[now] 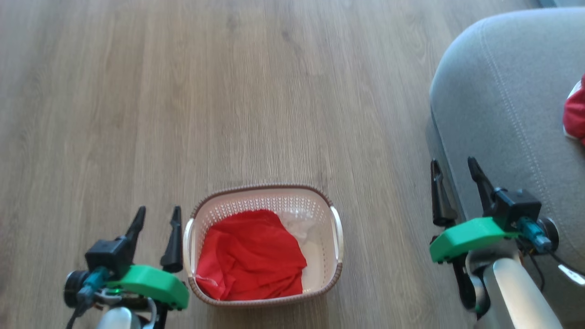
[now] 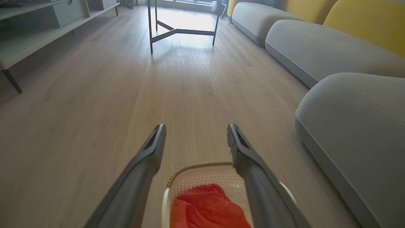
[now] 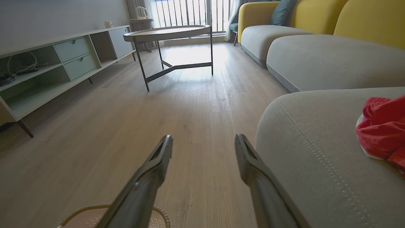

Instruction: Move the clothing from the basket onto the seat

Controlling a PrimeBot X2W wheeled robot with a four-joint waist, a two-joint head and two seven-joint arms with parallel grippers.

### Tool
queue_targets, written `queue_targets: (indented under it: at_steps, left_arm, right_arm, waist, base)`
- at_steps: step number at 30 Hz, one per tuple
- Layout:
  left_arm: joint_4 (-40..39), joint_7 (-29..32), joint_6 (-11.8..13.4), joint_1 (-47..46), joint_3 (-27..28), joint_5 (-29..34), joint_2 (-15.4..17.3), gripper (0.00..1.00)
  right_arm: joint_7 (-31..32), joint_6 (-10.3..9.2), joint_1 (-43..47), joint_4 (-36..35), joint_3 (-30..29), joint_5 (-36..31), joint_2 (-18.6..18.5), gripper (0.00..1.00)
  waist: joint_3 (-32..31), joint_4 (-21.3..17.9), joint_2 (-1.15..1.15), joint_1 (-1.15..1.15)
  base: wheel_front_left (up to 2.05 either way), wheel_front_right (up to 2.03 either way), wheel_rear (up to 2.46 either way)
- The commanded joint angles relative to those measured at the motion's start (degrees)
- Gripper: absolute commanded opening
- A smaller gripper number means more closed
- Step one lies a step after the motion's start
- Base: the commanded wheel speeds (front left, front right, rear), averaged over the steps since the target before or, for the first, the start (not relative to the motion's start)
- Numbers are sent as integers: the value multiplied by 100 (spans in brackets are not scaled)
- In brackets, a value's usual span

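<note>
1. The basket (image 1: pixel 264 187) stands on the wooden floor (image 1: pixel 183 91), to the left of the seat (image 1: pixel 502 91), with a strip of bare floor between them.
2. A crumpled piece of red clothing (image 1: pixel 249 256) lies inside the basket and covers the left and middle of its bottom. A white patch (image 1: pixel 299 226) shows beside it in the far right corner; whether that is fabric or paper cannot be told.
3. A second red garment (image 1: pixel 575 112) with a white edge lies on top of the seat, well apart from the basket.
4. The left gripper (image 1: pixel 159 209) hovers just beside the basket's left handle. Its fingers are spread wide and hold nothing.
5. The right gripper (image 1: pixel 452 161) sits at the seat's near left edge, also spread wide and empty. One finger is over the floor and the other over the grey upholstery.
6. The left wrist view looks over the basket's far rim, with the red fabric low between the two fingers. Beyond it two more grey seats run along the right side.
7. The right wrist view brings in the room:
   - a round table (image 3: pixel 167 31) on dark legs
   - a low shelf unit (image 3: pixel 47 63) with drawers
   - yellow backrests (image 3: pixel 370 22)
   - a blue cushion (image 3: pixel 281 12)
8. That view also shows the garment on the seat from the side, as a bunched heap, and a curve of the basket's rim at the bottom left.
</note>
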Motion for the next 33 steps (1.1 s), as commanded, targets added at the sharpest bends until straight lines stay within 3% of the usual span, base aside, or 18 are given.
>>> queue_targets:
  at_steps: [1, 21, 33]
  left_arm:
    - [-104, -28, 4, -306, 27, -58, 72, 100]
    - [1073, -28, 4, -1630, -1226, -475, 513, 100]
    - [3039, -28, 4, -3160, -1953, -130, 712, 100]
  right_arm:
    - [-28, 40, -338, -286, 154, -60, 14, 100]
    - [-28, 40, -1429, -664, 395, -99, 130, 100]
    - [-28, 40, -1844, -815, 516, 151, 134, 100]
  waist:
    - [275, -46, 0, 0]
    - [2388, -573, 0, 0]
    - [3482, -918, 0, 0]
  base:
    - [0, 0, 0]
    - [0, 0, 0]
    - [0, 0, 0]
